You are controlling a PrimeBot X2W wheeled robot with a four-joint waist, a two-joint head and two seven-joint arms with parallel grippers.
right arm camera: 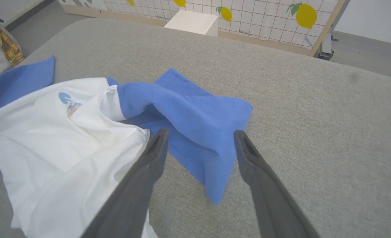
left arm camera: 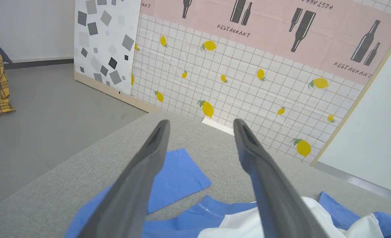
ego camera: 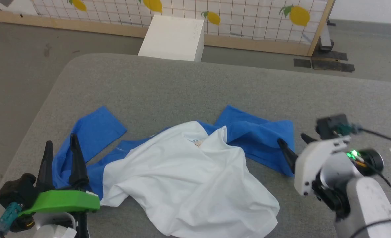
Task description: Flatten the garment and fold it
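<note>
Garment (ego camera: 189, 178) lies bunched up on the grey table (ego camera: 182, 82), close to me. My left gripper (ego camera: 60, 139) hangs over one blue sleeve (ego camera: 93, 132), jaws apart, holding nothing. My right gripper (ego camera: 291, 138) is by the other blue sleeve (ego camera: 258, 138), jaws apart too. Farther back I see a white box (ego camera: 174, 38) and a lemon wall (ego camera: 248, 16).

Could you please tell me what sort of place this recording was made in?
Probably a staged test room, not a home: freestanding lemon-print backdrop panels with a RESTAURANT poster, bare grey floor, and a padded grey table.
</note>
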